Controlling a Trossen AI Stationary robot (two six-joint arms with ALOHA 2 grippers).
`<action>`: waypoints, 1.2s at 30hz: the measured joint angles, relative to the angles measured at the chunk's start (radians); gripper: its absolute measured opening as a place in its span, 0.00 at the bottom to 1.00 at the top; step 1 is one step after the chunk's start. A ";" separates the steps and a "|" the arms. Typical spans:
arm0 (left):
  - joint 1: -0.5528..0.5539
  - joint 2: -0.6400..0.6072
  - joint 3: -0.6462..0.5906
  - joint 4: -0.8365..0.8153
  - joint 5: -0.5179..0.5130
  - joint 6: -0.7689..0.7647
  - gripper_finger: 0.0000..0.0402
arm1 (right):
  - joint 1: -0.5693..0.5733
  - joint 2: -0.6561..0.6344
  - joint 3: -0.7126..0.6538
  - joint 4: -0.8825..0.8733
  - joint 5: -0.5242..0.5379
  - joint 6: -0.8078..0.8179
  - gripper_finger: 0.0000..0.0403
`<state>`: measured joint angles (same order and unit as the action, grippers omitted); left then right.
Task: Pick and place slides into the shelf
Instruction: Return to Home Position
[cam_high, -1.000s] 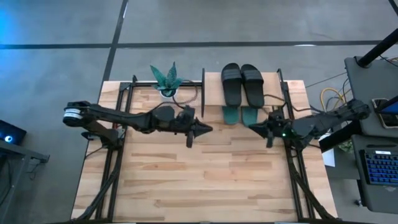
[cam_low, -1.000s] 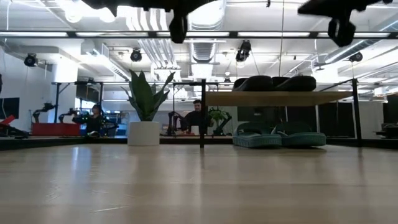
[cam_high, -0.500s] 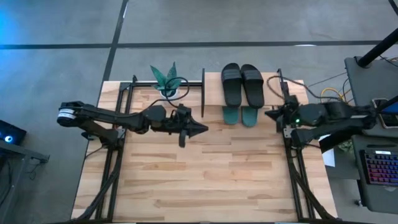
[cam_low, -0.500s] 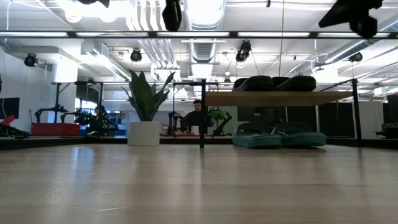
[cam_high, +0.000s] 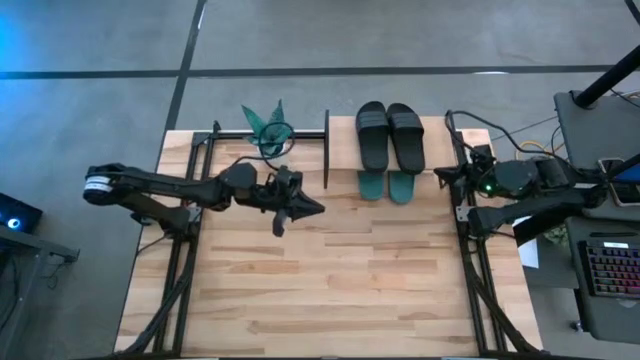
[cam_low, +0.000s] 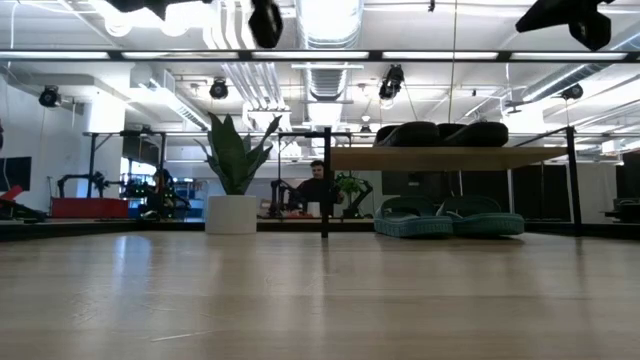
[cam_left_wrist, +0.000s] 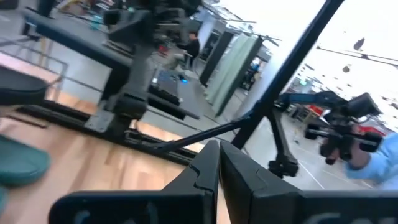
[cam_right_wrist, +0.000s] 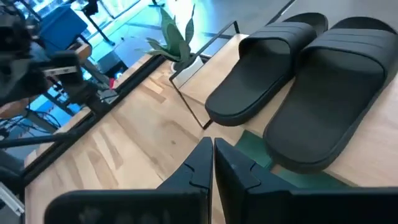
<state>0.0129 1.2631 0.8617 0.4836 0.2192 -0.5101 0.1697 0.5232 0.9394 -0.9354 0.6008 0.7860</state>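
Note:
Two black slides (cam_high: 388, 136) lie side by side, soles down, on the shelf's light top board (cam_high: 440, 135). The teal pair (cam_high: 386, 186) lies on the level below, heels sticking out toward the near side; the low view shows them (cam_low: 450, 222) under the board (cam_low: 450, 158). My left gripper (cam_high: 320, 208) hovers shut over the table, left of the shelf. My right gripper (cam_high: 437, 176) hovers shut at the shelf's right near corner; its wrist view shows the black slides (cam_right_wrist: 298, 74) just ahead of its fingertips (cam_right_wrist: 211, 142). Both grippers are empty.
A potted plant in a white pot (cam_high: 268, 126) stands at the far edge, left of the shelf's black post (cam_high: 326, 150). Bare tabletop (cam_high: 330, 280) spreads over the near half. Black frame rails run along both table sides. People sit in the room beyond (cam_low: 318, 188).
My left gripper has drawn back toward the table's left edge and risen, staying shut. My right gripper has pulled away from the teal slides toward the right and far edges and risen. The slides have not moved.

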 joint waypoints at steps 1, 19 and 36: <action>0.009 -0.017 -0.024 0.006 0.000 -0.003 0.00 | 0.000 0.000 0.000 0.001 -0.018 -0.016 0.02; 0.062 -0.471 -0.502 0.146 -0.168 -0.007 0.00 | 0.000 -0.385 -0.167 0.169 -0.260 -0.248 0.02; 0.062 -0.721 -0.785 0.247 -0.200 -0.035 0.00 | 0.002 -0.515 -0.419 0.530 -0.527 -0.395 0.02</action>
<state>0.0750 0.5418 0.0772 0.7305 0.0190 -0.5446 0.1719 0.0085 0.5202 -0.4049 0.0739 0.3910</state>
